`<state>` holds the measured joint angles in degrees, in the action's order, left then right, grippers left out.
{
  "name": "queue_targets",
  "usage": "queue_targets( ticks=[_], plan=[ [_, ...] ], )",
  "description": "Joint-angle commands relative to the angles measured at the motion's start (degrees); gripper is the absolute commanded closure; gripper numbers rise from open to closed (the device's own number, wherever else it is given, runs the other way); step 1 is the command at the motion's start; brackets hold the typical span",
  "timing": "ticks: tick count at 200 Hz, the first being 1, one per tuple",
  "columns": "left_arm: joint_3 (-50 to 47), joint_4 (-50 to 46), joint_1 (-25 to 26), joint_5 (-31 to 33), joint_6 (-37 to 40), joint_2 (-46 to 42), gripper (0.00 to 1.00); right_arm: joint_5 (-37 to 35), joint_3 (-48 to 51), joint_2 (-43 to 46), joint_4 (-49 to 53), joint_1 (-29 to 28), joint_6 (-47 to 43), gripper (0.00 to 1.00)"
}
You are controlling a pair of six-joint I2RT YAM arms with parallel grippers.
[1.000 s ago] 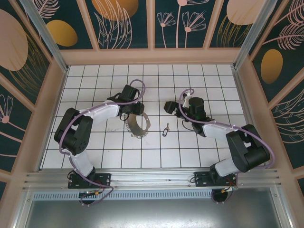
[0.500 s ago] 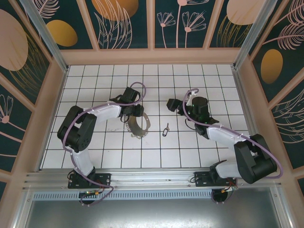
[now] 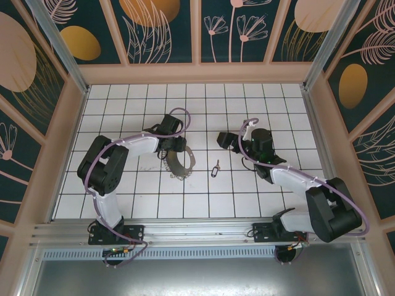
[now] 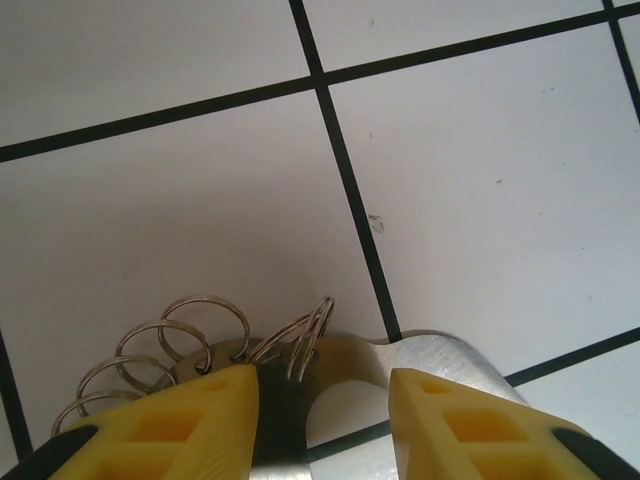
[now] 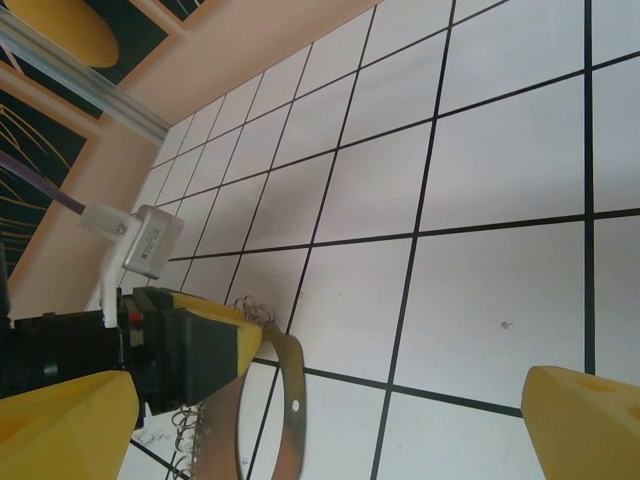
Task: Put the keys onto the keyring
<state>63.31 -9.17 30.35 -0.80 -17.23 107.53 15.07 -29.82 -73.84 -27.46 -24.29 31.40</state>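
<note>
Yellow-tipped, straddling the keyring with the left claw, partly apart; possibly clamping, hard telling. Holding the right claw spread wide near the keys lying on the desk.

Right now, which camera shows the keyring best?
Top external: the whole keyring sits in frame, loop and fringe together. Left wrist gives a close-up of some small rings and a stretch of band; right wrist catches one curved section.
</note>
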Motion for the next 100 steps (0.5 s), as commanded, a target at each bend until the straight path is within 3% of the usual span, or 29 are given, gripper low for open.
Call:
queue_targets(
  ticks=[1,100],
  plan=[
    [0.7,1.0,0.2,0.3,-0.4,1.3,0.60,-0.4,0.6,1.4,-1.5,0.3,-1.2,0.01],
    [2.8,1.2,0.2,-0.9,-0.2,2.2,0.60,-0.3,0.7,0.7,-2.3,0.3,-0.9,0.01]
  ],
)
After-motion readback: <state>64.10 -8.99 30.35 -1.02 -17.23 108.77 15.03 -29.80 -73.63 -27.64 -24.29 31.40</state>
